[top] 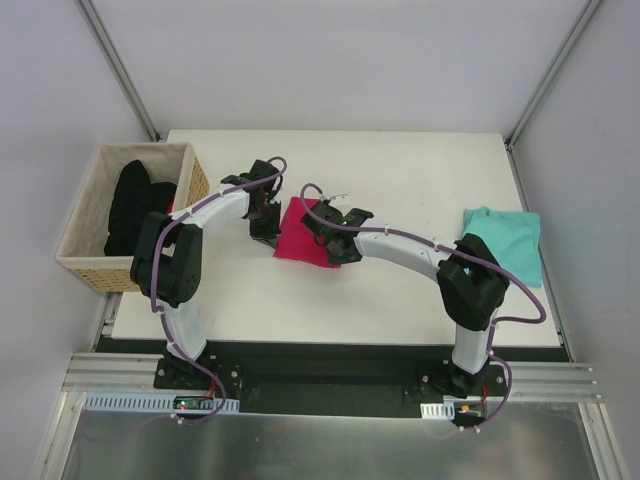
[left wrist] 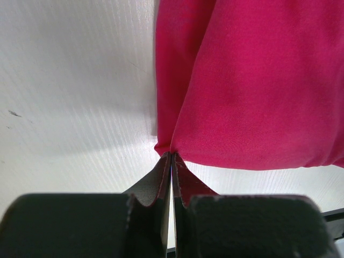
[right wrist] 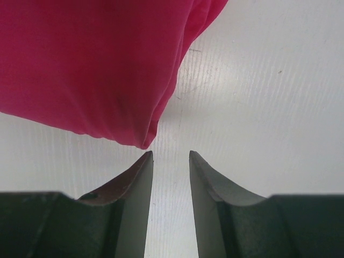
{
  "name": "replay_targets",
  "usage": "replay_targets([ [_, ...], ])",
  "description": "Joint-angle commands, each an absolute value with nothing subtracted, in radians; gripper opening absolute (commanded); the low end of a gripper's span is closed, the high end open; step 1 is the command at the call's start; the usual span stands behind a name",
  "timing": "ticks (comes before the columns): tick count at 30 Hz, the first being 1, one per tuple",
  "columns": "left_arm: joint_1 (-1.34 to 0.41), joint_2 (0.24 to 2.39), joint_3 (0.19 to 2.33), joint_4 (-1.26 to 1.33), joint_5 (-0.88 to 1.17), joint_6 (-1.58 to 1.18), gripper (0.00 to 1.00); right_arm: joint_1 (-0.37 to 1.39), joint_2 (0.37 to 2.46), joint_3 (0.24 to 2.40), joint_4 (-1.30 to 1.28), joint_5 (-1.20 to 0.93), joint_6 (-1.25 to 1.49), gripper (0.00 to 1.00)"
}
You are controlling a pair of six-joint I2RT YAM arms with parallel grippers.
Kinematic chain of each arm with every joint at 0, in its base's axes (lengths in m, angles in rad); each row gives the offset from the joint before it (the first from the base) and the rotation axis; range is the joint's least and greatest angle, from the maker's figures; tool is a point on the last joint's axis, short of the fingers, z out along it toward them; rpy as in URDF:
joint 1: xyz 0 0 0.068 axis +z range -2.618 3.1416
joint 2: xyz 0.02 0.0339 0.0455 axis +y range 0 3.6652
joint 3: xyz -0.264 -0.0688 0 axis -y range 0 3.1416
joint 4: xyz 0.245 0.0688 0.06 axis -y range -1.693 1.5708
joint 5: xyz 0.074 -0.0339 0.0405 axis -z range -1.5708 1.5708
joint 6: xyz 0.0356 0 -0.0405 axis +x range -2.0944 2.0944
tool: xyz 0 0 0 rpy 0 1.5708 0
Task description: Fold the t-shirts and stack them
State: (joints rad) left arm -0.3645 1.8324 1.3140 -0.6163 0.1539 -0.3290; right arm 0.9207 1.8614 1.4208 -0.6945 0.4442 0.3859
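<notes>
Left gripper (left wrist: 171,155) tight on pink t-shirt (left wrist: 258,80) corner — right gripper (right wrist: 170,153) agape, empty — edges cropped.

A woven basket (top: 92,272) sits at the white counter's (top: 400,175) nine o'clock edge, with a black garment (top: 128,208) heaped inside it.

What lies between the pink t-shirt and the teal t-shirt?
Bare white table, seen in the top view, crossed by the right arm reaching from beside the teal t-shirt to the pink t-shirt.
</notes>
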Motion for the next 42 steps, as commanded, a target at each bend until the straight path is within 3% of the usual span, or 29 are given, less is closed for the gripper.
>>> replay_targets([
  [1, -0.357, 1.825, 1.339, -0.632, 0.156, -0.316, 0.00, 0.928, 1.828, 1.440, -0.715, 0.472, 0.413, 0.36],
  [15, -0.357, 1.822, 1.338, -0.632, 0.158, -0.327, 0.00, 0.957, 1.894, 1.506, -0.724, 0.439, 0.383, 0.36],
  [31, -0.357, 1.818, 1.336, -0.634, 0.153, -0.325, 0.00, 0.936, 1.867, 1.420, -0.635, 0.394, 0.413, 0.36],
  [34, -0.357, 1.818, 1.336, -0.635, 0.155, -0.327, 0.00, 0.928, 1.871, 1.422, -0.629, 0.391, 0.411, 0.32],
  [37, -0.357, 1.818, 1.336, -0.637, 0.152, -0.327, 0.00, 0.919, 1.879, 1.419, -0.627, 0.387, 0.414, 0.13],
  [42, -0.357, 1.818, 1.335, -0.640, 0.150, -0.327, 0.00, 0.911, 1.885, 1.413, -0.627, 0.385, 0.420, 0.09],
])
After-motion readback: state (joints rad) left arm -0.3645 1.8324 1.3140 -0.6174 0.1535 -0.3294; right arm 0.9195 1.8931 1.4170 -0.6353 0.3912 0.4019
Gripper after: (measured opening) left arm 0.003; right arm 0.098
